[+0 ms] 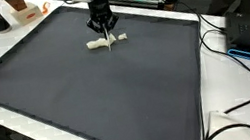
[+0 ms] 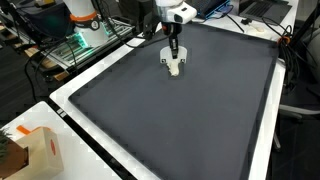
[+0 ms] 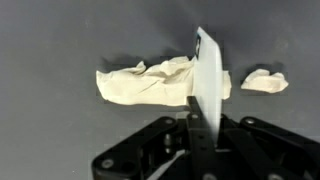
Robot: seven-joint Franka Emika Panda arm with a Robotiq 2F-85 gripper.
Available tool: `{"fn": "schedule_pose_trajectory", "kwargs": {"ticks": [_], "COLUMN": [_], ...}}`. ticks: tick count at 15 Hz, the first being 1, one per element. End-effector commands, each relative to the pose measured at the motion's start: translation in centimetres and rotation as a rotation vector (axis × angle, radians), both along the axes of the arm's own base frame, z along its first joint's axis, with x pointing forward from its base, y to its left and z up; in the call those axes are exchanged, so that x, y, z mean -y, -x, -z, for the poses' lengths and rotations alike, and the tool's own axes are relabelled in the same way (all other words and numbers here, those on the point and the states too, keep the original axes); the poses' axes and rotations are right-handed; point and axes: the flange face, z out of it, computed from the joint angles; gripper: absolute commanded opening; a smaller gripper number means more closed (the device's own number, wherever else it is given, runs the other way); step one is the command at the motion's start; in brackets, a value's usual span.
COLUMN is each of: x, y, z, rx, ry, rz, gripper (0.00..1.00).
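One gripper, jaws nearly together, pinching a flat white piece that stands on edge in the wrist view. Piece sits over a crumpled white wad; can't tell if they touch. Small scrap lies just beside the wad, apart from it. All on a dark mat, toward its far side in both exterior views. Orange-and-white box off the mat, well apart.
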Motion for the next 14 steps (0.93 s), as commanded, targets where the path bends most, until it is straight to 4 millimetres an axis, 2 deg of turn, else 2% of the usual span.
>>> {"fn": "schedule_pose_trajectory", "kwargs": {"ticks": [1,9,11,14], "x": [-1.6,-3.1,-2.8,-1.9], "y": [-2.2,-6.0,-6.1,-4.9], "z": [2.6,1.5,1.8,2.6], "rx": [-0.063,-0.003,-0.028,-0.081], "ry": [-0.029,-0.072,-0.086,-0.074], "rz": [-0.025,0.022,0.062,0.131], "gripper": [0.01,0.01,0.01,0.01]}}
